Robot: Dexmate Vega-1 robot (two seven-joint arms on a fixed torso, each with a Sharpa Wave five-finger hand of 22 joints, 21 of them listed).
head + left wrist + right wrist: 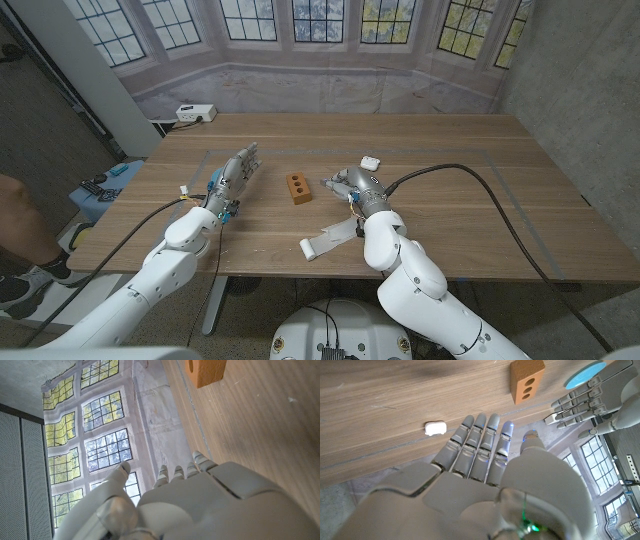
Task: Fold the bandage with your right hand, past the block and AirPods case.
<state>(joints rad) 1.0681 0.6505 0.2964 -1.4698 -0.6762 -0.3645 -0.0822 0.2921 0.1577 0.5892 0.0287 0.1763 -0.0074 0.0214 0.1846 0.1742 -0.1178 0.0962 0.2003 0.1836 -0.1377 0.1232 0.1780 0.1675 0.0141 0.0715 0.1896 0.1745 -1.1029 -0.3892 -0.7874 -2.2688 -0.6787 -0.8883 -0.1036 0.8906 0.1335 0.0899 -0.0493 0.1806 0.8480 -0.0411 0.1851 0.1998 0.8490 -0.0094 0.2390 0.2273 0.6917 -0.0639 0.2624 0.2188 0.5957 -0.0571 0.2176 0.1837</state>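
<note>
bandage (330,241) nearer the table's front edge than right fingers (330,184)

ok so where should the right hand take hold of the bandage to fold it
Probably by the free end nearest the table's front edge: the bandage lies as a flat white strip, its other end hidden under the right hand's wrist. The hand, partly open now, would come down from above and pinch that end. The block and AirPods case sit farther back, clear of it.
</note>
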